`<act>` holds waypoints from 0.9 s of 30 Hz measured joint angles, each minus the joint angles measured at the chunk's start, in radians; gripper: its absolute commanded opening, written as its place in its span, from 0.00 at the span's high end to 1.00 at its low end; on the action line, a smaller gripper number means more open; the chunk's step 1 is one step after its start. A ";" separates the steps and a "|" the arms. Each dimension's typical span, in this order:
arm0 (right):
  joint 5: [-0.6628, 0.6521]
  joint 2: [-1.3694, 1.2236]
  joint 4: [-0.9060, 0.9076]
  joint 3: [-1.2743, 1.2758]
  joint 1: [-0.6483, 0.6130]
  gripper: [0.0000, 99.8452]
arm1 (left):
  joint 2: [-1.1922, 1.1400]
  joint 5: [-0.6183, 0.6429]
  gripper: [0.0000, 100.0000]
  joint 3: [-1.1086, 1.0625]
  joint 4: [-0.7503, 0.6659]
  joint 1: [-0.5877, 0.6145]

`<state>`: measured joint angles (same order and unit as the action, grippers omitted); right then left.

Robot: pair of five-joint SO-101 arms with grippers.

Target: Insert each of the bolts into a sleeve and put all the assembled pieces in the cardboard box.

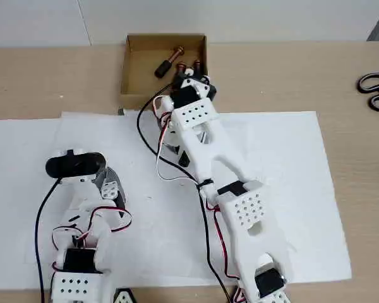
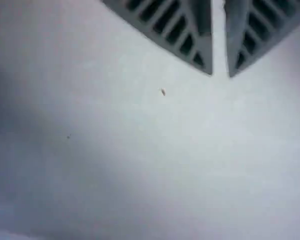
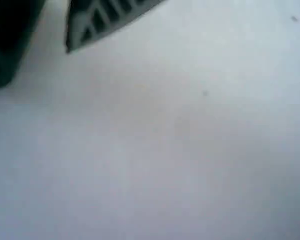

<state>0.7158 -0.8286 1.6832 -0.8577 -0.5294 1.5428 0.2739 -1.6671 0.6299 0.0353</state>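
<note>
The cardboard box sits at the far edge of the table. Inside it lies a black sleeve with a copper bolt in it, and two more copper-headed pieces lie by the right wall. My right arm stretches up to the box's near right corner, and its gripper hangs close over white paper. My left gripper is at the near left, shut and empty, just above the paper.
A large white paper sheet covers the middle of the wooden table. Black scissors lie at the far right edge. Loose cables trail between the two arms.
</note>
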 measured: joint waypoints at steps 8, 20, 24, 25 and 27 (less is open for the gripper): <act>0.000 0.000 0.005 0.000 -0.021 0.88 | 0.000 0.000 0.99 0.000 0.000 0.000; 0.000 -0.031 0.005 0.000 -0.023 0.88 | 0.000 0.000 0.99 0.000 0.000 0.000; 0.000 -0.058 0.005 -0.014 -0.023 0.88 | 0.000 0.000 0.99 0.000 0.000 0.000; 0.000 -0.060 0.005 -0.015 -0.023 0.88 | 0.000 0.000 0.99 0.000 0.000 0.000; 0.000 -0.064 0.005 -0.017 -0.023 0.90 | 0.000 0.000 0.99 0.000 0.000 0.000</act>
<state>0.7158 -0.8930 1.6878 -0.8746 -0.5524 1.5428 0.2739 -1.6671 0.6299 0.0353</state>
